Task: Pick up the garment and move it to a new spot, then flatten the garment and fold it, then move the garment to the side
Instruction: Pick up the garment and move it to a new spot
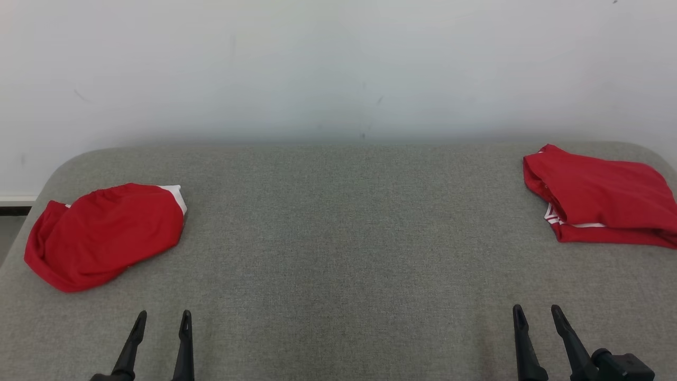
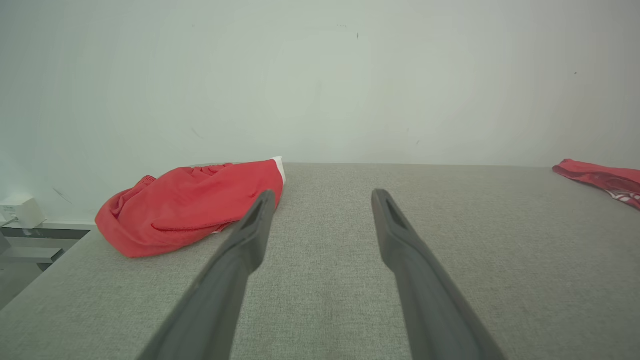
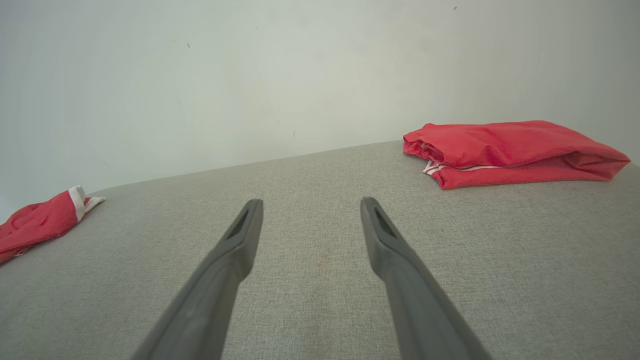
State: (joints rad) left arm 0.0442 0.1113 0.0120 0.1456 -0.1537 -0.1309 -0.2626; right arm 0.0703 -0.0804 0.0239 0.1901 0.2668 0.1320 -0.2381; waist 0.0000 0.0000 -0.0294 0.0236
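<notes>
A bunched garment (image 1: 106, 233), red with a white band showing at its far end, lies in a rounded, wrinkled heap near the left edge of the grey table (image 1: 338, 238). A folded garment (image 1: 597, 196), also red, lies in a flat stack by the far right corner, with thin white stripes at its near left edge.

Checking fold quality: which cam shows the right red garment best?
Right wrist view: the right garment lies whole in frame, its stacked layers and white stripes facing the camera. Head view has the garment from above, cropped by the frame edge. Left wrist view has a thin strip of the garment at its right edge.
</notes>
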